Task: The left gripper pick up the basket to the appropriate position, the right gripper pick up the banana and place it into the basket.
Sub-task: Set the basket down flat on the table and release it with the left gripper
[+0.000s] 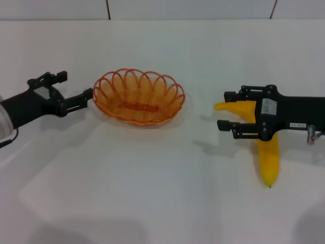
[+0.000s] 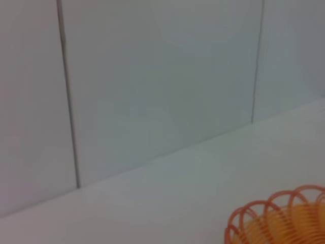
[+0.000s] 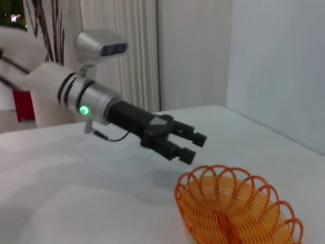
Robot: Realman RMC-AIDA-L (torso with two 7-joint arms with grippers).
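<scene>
Your plain black left gripper (image 1: pixel 76 87) gaped beside the oval orange wire basket (image 1: pixel 138 96) | your labelled right gripper (image 1: pixel 222 109) hovered above the curved yellow banana (image 1: pixel 268 157), unclenched.

This looks like an indoor robot test space, a lab or demo room rather than a kitchen: a plain white table (image 1: pixel 152 193) fills the view, backed right behind it by a pale panelled wall (image 2: pixel 162 76) with dark seams. Beyond the table's far end, the right wrist view catches long pale curtains (image 3: pixel 122 51), a red object (image 3: pixel 23 104) and thin dark branches (image 3: pixel 43 30) beside them
</scene>
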